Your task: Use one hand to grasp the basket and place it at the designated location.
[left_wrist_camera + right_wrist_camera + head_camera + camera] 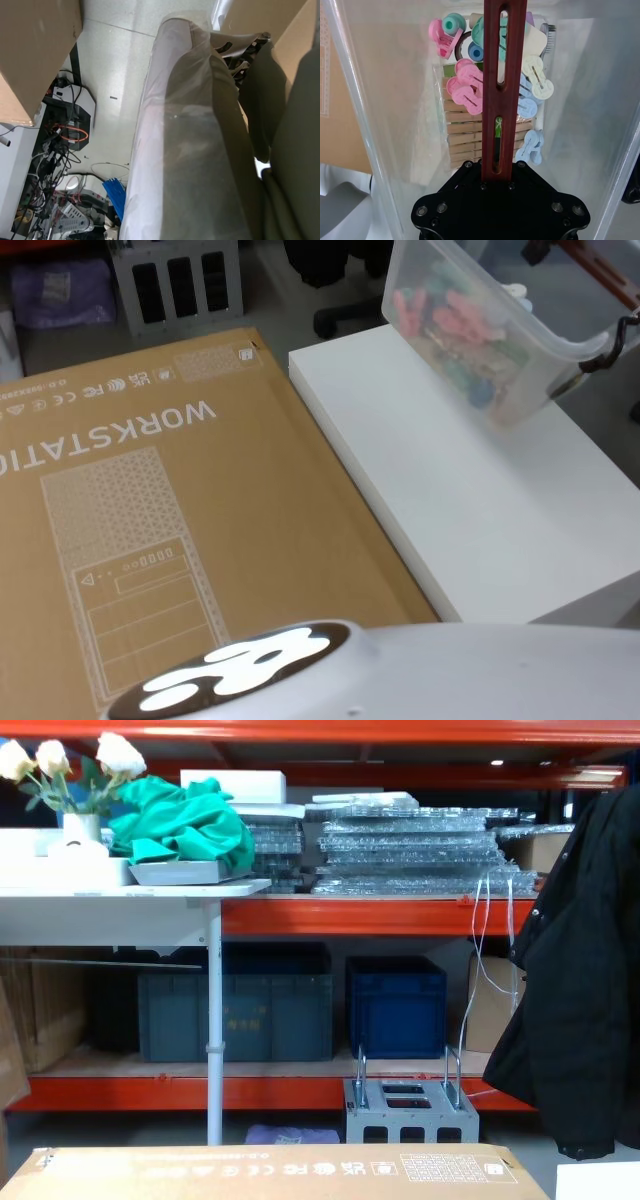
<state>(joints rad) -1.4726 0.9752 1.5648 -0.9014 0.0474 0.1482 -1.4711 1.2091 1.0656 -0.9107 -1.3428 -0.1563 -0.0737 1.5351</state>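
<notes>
Right fingers (470, 172) round the handle (504, 75), basket (395, 125) directly beneath.

Probably a storeroom: orange racking (380, 916), crates (397, 1005)

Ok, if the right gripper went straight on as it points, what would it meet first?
The right gripper, shut on the handle of the basket, would probably meet the clothes pegs inside first; depth unclear.

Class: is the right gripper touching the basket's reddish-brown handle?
Touching. The right wrist view shows the handle running straight into the right gripper, the bar seated in its jaws with no gap.
</notes>
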